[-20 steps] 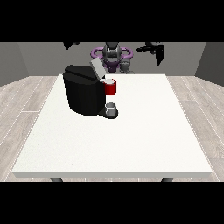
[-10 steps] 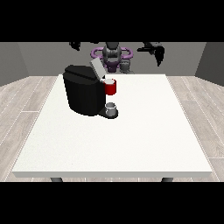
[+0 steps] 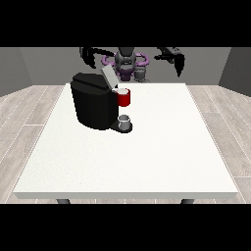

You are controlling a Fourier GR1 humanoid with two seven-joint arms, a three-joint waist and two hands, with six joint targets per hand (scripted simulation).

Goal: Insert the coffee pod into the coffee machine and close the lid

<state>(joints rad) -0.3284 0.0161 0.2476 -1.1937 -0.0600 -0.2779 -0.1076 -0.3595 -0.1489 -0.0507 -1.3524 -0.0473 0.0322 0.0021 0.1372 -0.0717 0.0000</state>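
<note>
A black coffee machine (image 3: 93,105) stands on the white table (image 3: 147,147), left of the middle. Its grey lid (image 3: 108,77) is tilted up and open above the red brewing head (image 3: 124,98). A small grey cup (image 3: 125,120) sits on the machine's base under the head. I cannot make out the coffee pod for certain; a pale spot shows on top of the red head. The hand at the view's left (image 3: 89,55) hangs raised above and behind the machine. The hand at the view's right (image 3: 179,62) is raised beyond the table's far right part, its fingers pointing down.
The robot's torso (image 3: 126,63) with purple rings stands behind the table's far edge. Wooden floor surrounds the table on both sides. The table's front and right parts are bare white surface.
The hand at the view's right has barely moved, its fingers still pointing down. The hand at the view's left has shifted slightly. The machine, lid and cup stay in place.
</note>
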